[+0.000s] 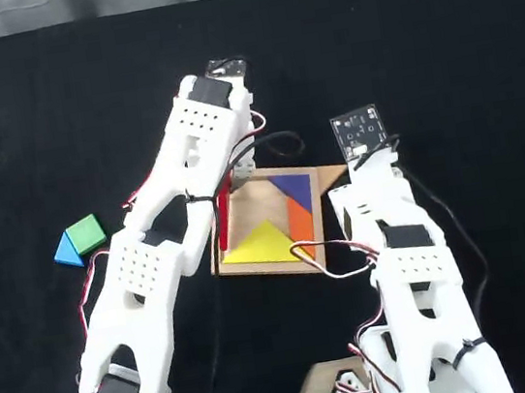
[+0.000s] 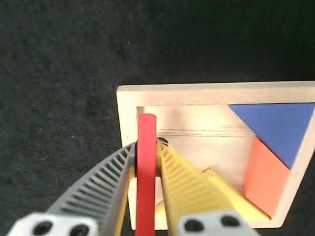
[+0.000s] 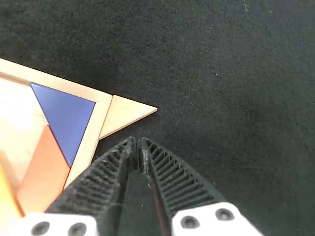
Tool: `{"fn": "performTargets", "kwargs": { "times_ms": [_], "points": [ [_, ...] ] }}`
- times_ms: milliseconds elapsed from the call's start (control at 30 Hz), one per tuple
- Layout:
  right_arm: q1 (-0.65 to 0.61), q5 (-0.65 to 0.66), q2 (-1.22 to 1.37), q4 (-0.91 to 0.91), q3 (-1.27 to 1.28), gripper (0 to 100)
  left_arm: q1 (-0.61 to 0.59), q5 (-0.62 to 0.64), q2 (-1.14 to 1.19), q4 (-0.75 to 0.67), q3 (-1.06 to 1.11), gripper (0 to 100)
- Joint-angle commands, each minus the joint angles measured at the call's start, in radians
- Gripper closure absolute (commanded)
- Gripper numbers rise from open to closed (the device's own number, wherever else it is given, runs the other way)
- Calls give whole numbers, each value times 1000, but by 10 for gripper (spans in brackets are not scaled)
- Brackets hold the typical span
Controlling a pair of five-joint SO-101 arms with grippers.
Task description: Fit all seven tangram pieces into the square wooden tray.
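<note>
High view: the square wooden tray (image 1: 274, 265) lies mid-worktop between the two arms, partly filled. Three pieces are seated in it: a blue triangle (image 1: 291, 186), an orange piece (image 1: 300, 216) and a yellow triangle (image 1: 264, 243). The corner nearest the left arm is bare wood. A red piece (image 1: 219, 227) shows as a thin strip along the tray's left side, under the left arm. A green piece (image 1: 87, 232) and a small blue triangle (image 1: 66, 251), touching one another, lie well apart from the tray on the black worktop (image 1: 478, 59). A wood-coloured triangle (image 1: 334, 177) lies just outside the tray's right corner. By my count that is three placed, one in hand and three yet to be fetched.

Left wrist view: the left gripper (image 2: 146, 147) has its jaws clamped on the red piece (image 2: 146, 128), which stands on edge between them. Its free end reaches over the bare corner, just inside the rim (image 2: 197, 91). I judge it carried but not yet laid flat.

Right wrist view: the right gripper (image 3: 137, 151) has its jaws together on nothing and hangs over bare cloth. The wood-coloured triangle (image 3: 123, 114) lies near the tips, touching the outside of the rim (image 3: 92, 132).
</note>
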Motion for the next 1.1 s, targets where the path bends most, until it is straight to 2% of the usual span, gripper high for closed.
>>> {"fn": "performTargets", "kwargs": {
  "times_ms": [0,467,767,1067],
  "points": [
    [-6,11,-33,-14,-7,978,10,6,-14,9,-35,971],
    [-6,11,-33,-12,-7,978,38,6,-2,-43,51,971],
    [-6,11,-33,-12,-7,978,-4,3,100,-55,-48,971],
    [-6,11,-33,-12,-7,978,-15,2,110,0,-166,971]
  ]
}}
